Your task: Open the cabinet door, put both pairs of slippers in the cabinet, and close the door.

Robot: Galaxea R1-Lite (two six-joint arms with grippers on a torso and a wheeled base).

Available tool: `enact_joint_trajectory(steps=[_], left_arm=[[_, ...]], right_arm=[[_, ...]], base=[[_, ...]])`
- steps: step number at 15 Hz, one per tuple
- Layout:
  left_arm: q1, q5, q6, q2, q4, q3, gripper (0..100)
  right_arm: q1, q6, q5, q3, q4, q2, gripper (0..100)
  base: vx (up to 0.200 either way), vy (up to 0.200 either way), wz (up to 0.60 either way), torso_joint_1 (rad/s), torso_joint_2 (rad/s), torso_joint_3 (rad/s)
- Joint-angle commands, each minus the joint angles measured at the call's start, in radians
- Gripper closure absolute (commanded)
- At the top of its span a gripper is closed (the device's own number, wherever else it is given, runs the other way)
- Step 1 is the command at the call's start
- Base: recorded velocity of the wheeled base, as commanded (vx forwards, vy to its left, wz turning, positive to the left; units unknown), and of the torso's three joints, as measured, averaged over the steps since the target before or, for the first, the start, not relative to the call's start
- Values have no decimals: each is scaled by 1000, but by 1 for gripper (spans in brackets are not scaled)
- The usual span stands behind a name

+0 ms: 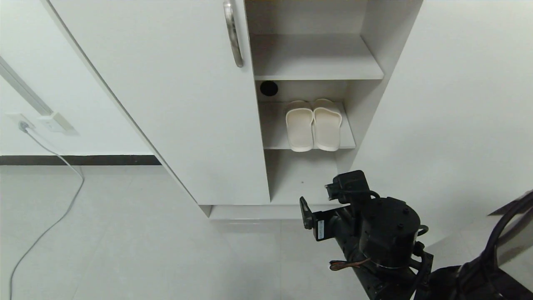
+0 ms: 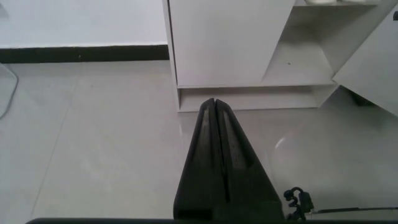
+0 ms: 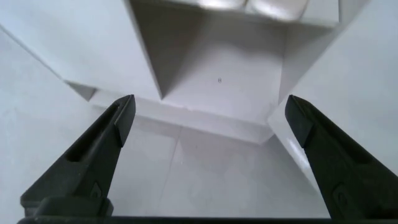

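One pair of slippers (image 1: 313,125) lies on the middle shelf (image 1: 272,130) of the open cabinet (image 1: 377,41). The right gripper (image 3: 208,109) stands wide open before the bottom compartment. The left gripper (image 2: 214,104) is closed above the floor (image 1: 125,250), where a cable (image 1: 41,237) lies at the left.

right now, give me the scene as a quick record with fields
cabinet: right door swung open, left door shut
slippers: one white pair, side by side on the middle shelf
right gripper: open, holding nothing, facing the bottom compartment
left gripper: shut, holding nothing, above the floor
task state: door open, one pair stowed
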Motion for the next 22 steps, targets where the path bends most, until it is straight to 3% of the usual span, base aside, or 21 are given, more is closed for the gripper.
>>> enact_joint_trajectory(steps=[1,16,22], left_arm=[[0,0,-4,2,-1,0,100],[0,0,-3,2,-1,0,100],[0,0,-3,2,-1,-2,100]], right_arm=[[1,1,0,0,-2,11,0],[1,0,0,11,-4,20,0],[1,1,0,12,-4,21,0]], base=[[0,0,0,0,0,0],[0,0,0,0,0,3],[0,0,0,0,3,186]])
